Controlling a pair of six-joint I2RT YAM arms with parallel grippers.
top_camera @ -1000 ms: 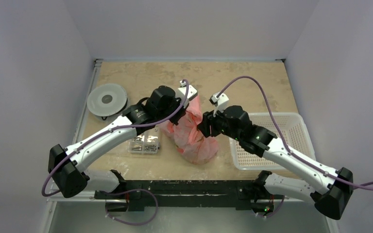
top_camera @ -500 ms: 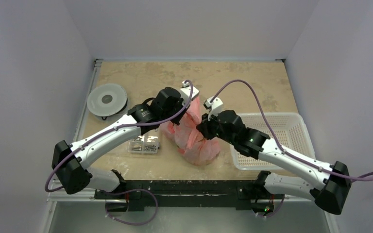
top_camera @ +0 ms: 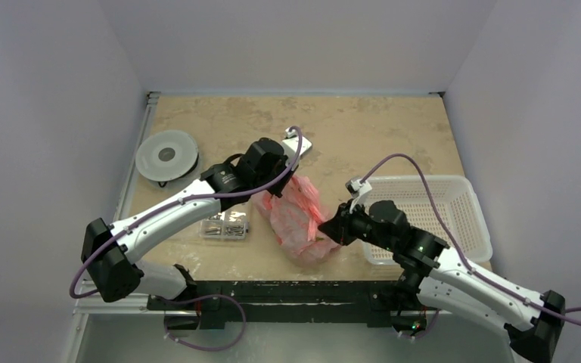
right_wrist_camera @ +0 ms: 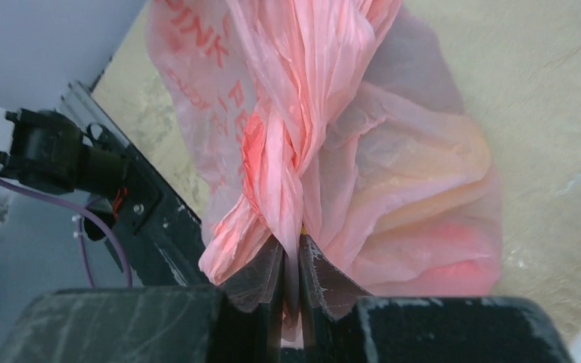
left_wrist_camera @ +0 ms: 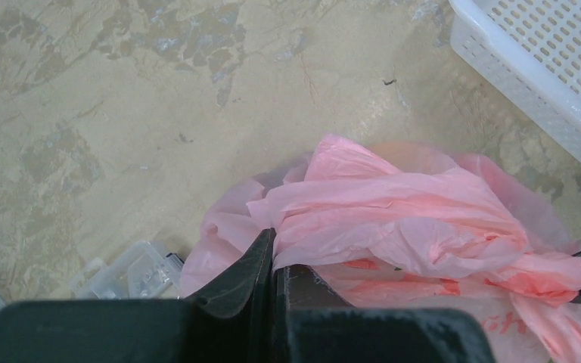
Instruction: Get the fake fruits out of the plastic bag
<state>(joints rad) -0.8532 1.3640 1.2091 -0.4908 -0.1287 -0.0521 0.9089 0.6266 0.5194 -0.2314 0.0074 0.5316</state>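
Since both arms meet over the middle of the beige mottled counter (top_camera: 363,136), everything that matters sits in a small patch of it. The white perforated plastic basket (top_camera: 454,198) lies at the right side, apart from the action. Left of it lies the crinkly translucent pink plastic bag (top_camera: 296,223), slumped on the counter with its long axis running from the far left end down to a fuller bulge at the near end. A round grey disc (top_camera: 168,155) rests well off to the left, and a small clear box of metal parts (top_camera: 225,224) lies just beside the bag's left flank.

The left hand (top_camera: 290,180) is at the bag's far end. Its wrist view shows the jaws closed to a slit, pinching a fold of pink film. The right hand (top_camera: 331,231) is at the bag's near right side, jaws likewise nearly shut and clamped on a twisted strip of the pink plastic, most likely a handle.

The glossy plastic fake fruits are not plainly in view. A pale yellowish patch (right_wrist_camera: 435,159) shows through the film in the right wrist view, so they seem to be inside, in the near bulge.

So the bag lies stretched between the two hands, with the bulge nearer the right hand. I cannot tell where the mouth lies. The next move probably needs the hands to draw apart and open it.
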